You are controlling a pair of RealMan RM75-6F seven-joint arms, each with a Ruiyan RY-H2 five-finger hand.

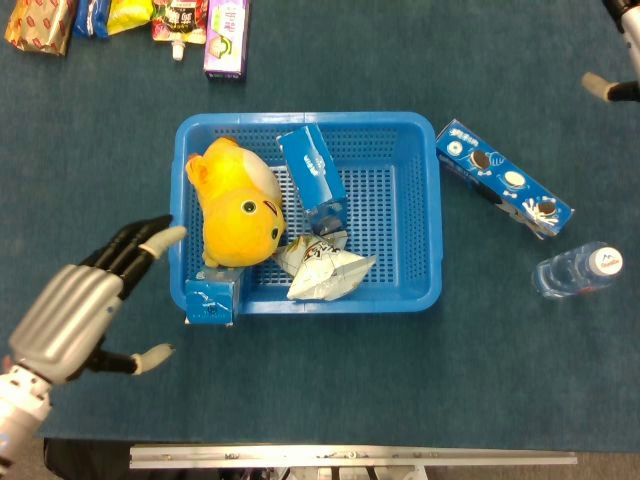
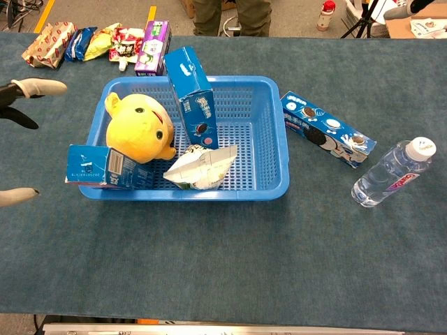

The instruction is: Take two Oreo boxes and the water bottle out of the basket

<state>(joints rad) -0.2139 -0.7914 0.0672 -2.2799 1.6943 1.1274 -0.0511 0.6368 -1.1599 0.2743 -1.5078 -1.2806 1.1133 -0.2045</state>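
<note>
From the head view, the left hand [image 1: 85, 305] hovers over the table [image 1: 300, 380] just left of the blue basket [image 1: 420, 290], fingers spread and thumb held wide, holding nothing; its fingertips reach close to the basket's left wall. Inside the basket, one Oreo box [image 1: 312, 178] stands tilted near the middle, beside a yellow plush toy [image 1: 240, 205] on the left and a crumpled white packet [image 1: 325, 268] at the near side. A small blue carton [image 1: 210, 300] sits at the near-left corner, leaning over the rim. A second Oreo box [image 1: 503, 178] lies flat on the table just right of the basket, and the water bottle [image 1: 578, 270] stands nearer still, well right of the basket. Only a fingertip or so of the right hand [image 1: 615, 85] shows at the far-right edge; I cannot tell how its fingers lie. Snack packs [image 1: 130, 20] line the far-left edge.

From the chest view, two fingertips [image 2: 38, 87] of the left hand show at the left edge, wide apart. The tilted Oreo box rises above the basket's far rim. The right hand barely shows at the top right corner.
</note>
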